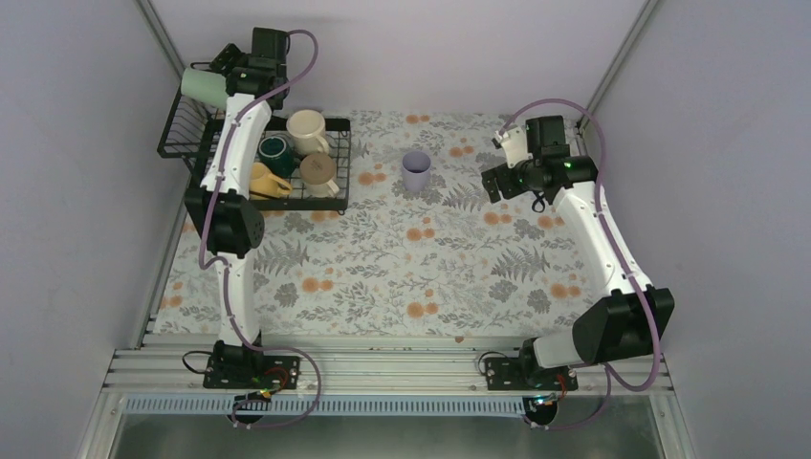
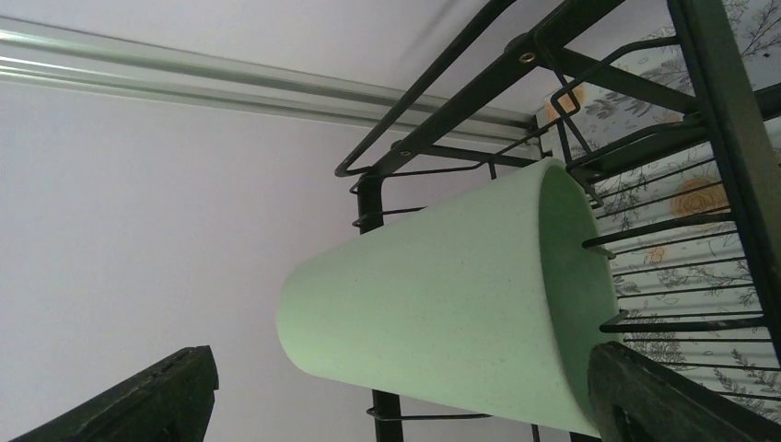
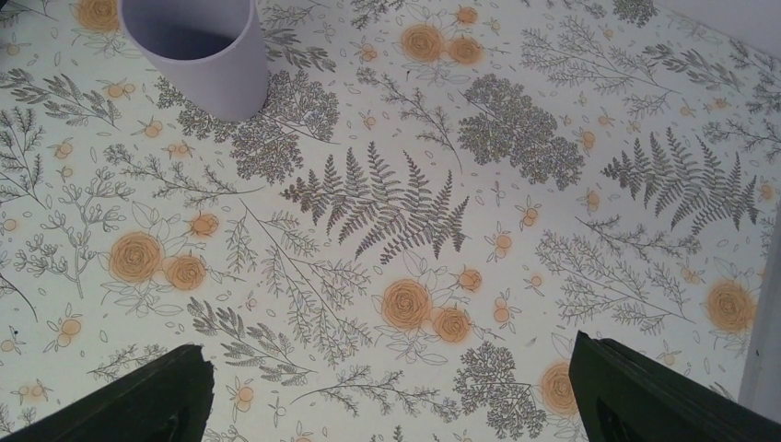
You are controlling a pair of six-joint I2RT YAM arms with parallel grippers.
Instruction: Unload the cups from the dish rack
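Mint-green tumbler [image 2: 442, 322] on its side in the raised basket tier at the far-left end of the dish rack [image 1: 342, 164], mouth turned toward the rack wires. Around it, left gripper [image 2: 398, 387] spread as wide as it goes, tumbler lying between the two black fingers [image 2: 138, 405] and not clamped. Cannot tell whether the finger by the rim touches it.

On the rack's flat tray, packed close together: cream mug [image 1: 308, 129] at the far side, dark teal mug [image 1: 277, 151] just beside it, beige mug [image 1: 318, 172] near the right edge, yellow mug [image 1: 268, 182] tipped over at the near edge, partly hidden by the left arm.

Lavender tumbler [image 1: 416, 172] upright on the cloth, apart from the rack's right edge, a strip of bare cloth between them.

Right gripper [image 3: 387, 368] fully open and holding nothing, hanging above the cloth to the right of the lavender tumbler, well apart from it.

Rack's left end hard by the left wall, with little room on that side. Broad open stretch of floral tablecloth [image 1: 383, 277] across the middle and near side. Pale grey walls [image 1: 86, 191] on three sides, metal frame posts [image 1: 163, 33] in the far corners, aluminium rail [image 1: 383, 368] along the near edge under both arm bases.
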